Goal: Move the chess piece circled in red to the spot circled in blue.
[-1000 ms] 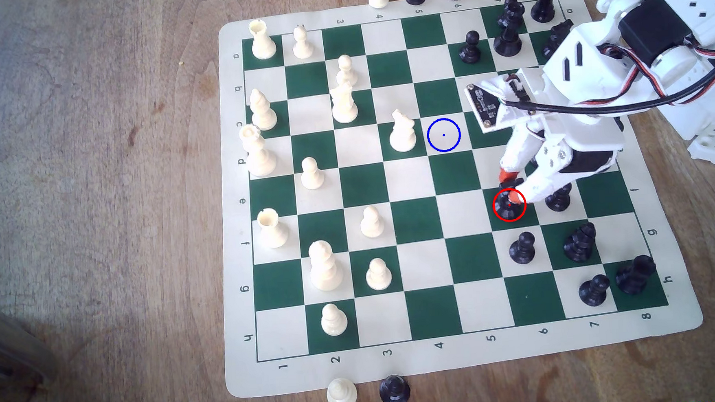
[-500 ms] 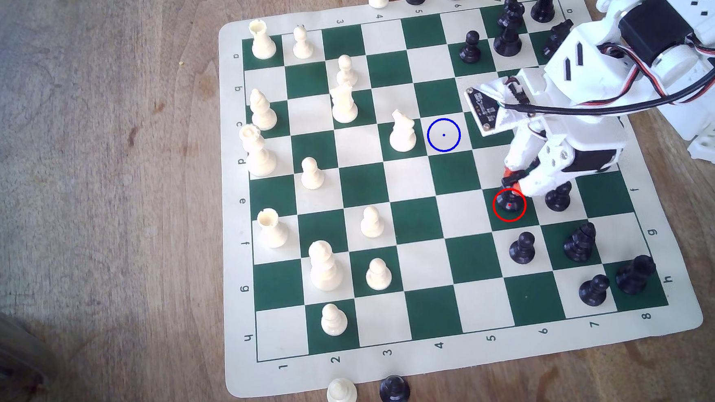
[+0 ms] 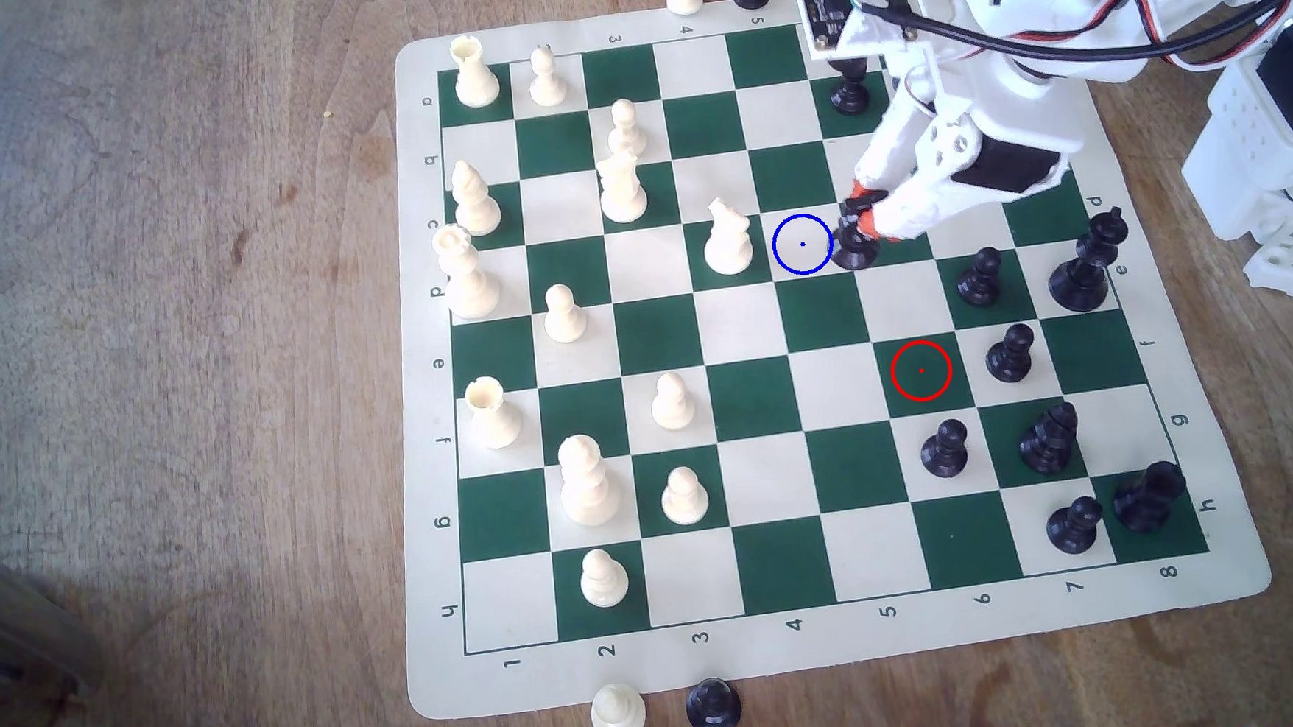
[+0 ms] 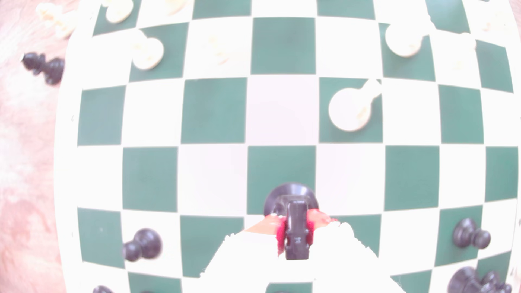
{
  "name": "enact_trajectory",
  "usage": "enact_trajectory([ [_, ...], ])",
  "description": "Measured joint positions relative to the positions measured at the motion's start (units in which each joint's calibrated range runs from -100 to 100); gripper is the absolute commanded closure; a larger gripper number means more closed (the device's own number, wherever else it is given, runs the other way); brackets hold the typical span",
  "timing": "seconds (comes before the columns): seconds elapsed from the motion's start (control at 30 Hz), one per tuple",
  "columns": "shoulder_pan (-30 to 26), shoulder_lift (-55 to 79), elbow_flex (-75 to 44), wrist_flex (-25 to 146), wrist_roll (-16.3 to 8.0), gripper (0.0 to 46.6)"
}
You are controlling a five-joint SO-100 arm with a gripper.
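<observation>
The white arm's orange-tipped gripper [image 3: 862,214] has its jaws closed around the head of the small matte black plastic knight [image 3: 852,245], held just beside the blue-ringed cream square [image 3: 802,244], on the exterior view's right of it, above the green-and-cream chessboard [image 3: 762,572].

Looking down from the wrist, you see the gripper [image 4: 296,228] with its orange-red fingertips [image 4: 317,218] pressed against both sides of the black knight [image 4: 295,225], whose round base overlaps a green square of the board [image 4: 282,45].
</observation>
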Motion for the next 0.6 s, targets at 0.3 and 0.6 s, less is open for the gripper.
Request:
enact_trajectory([
  [0.3, 4.2, 5.4, 0.0, -4.6, 1.0, 46.4],
  [0.6, 5.3, 12.7, 0.0, -8.8, 1.3, 46.4],
])
